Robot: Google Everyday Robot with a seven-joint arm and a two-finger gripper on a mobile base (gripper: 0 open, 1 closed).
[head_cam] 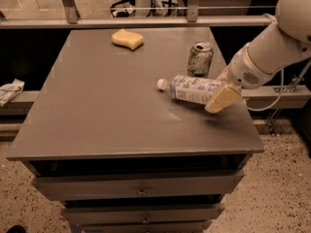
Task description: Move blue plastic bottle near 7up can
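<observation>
The blue plastic bottle (190, 89) is horizontal, with its white cap pointing left, at the right side of the grey table (107, 101). My gripper (219, 97) is opening at the bottle's base end, and its tan finger (223, 98) shows in front. The bottle seems to lie on the tabletop, with a shadow beneath the gripper. The 7up can (200, 58) stands upright just behind the bottle, a short gap away. The white arm reaches in from the right.
A yellow sponge (127, 39) lies at the back of the table. The table's right edge is close under the gripper. Drawers (141, 188) sit below the tabletop. A white object (9, 91) lies on a ledge at the left. A rail runs behind the table.
</observation>
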